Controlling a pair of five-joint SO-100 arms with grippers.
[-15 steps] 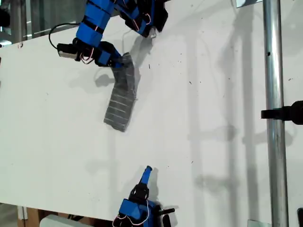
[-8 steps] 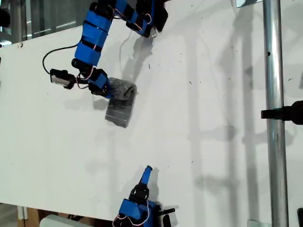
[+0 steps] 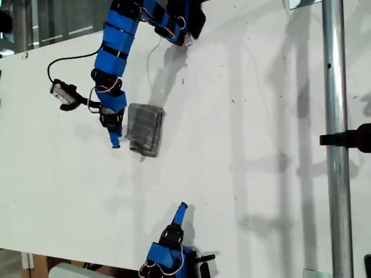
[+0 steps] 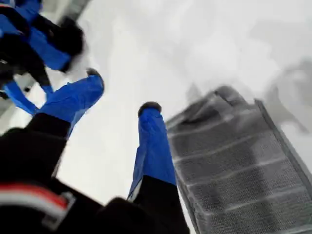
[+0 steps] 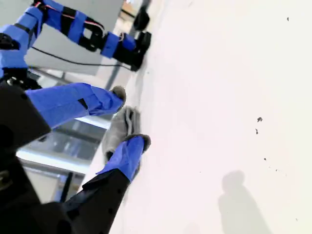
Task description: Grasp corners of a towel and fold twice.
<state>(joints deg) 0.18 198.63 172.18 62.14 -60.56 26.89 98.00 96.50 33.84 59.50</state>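
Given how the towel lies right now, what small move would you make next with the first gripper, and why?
Probably lift my first gripper up and back from the towel. Its jaws stand open and empty beside the cloth, which already lies flat on the table as a small folded rectangle. My second gripper is parked apart, near the exterior view's bottom edge, so nothing looks left to hold.

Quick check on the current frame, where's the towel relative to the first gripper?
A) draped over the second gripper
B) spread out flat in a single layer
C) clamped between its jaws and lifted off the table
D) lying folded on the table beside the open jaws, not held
D: the towel lies folded in a compact rectangle on the table, and my first gripper stands beside it with jaws apart and nothing between them.
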